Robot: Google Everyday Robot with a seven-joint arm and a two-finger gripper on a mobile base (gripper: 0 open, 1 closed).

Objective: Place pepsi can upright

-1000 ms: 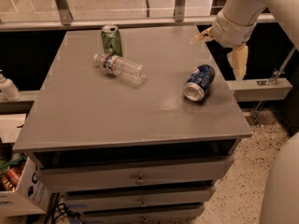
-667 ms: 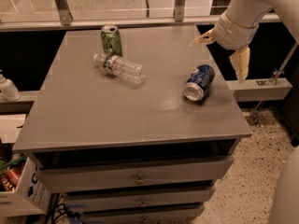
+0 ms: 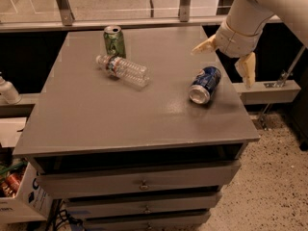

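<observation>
- Pincer [image 3: 222, 67]: hangs over the right rear part of the counter [image 3: 96, 124], on a white arm coming in from top right. Spread wide, holding nothing. One finger [image 3: 204, 45] points left, the other [image 3: 247, 69] points down by the counter's right edge.
- Pepsi can [image 3: 205, 84]: lies on its side on the counter, right half, near the right edge. In frame it sits just below the pincer, approx. under the gap betw. the two fingers, and is not touched by either. Silver end faces front-left; the blue body runs back-right toward the pincer.
- Bottle [image 3: 122, 70]: clear plastic, lying on its side, left of centre, well apart from the pepsi can, cap end to the rear-left.
- Green can [image 3: 114, 41]: upright, rear-left, just behind the bottle's cap end.
- Counter: grey flat top, with drawers [image 3: 139, 179] stacked below the front edge.
</observation>
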